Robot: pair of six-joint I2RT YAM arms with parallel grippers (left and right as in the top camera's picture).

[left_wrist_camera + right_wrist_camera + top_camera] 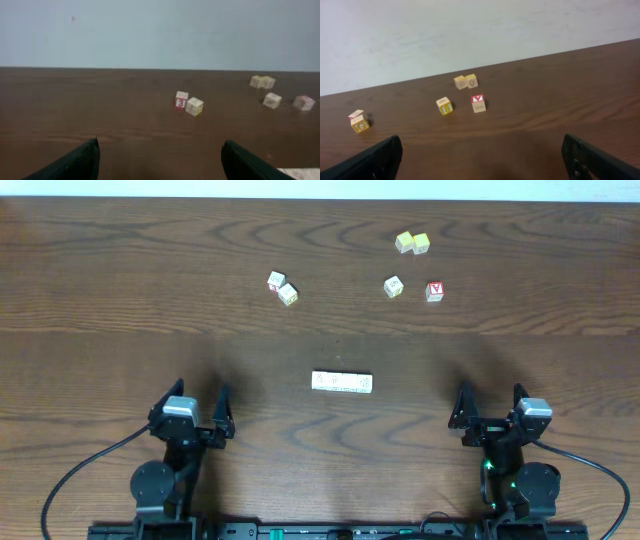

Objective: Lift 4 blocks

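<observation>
Both claws gape empty, left gripper [201, 395] and right gripper [490, 395] by the table [120, 330] front edge, the 4 blocks [342, 382] rowed midway between them; an uneven end squeeze could buckle the row.

Bare table [420, 420] around the blocks [342, 383]

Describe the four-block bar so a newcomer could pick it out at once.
On the dark wooden table, look at the near middle, between the left pincer and the right pincer. The blocks lie there as one short pale bar, four whitish cubes end to end. The other cubes sit farther back, alone or in pairs.
</observation>
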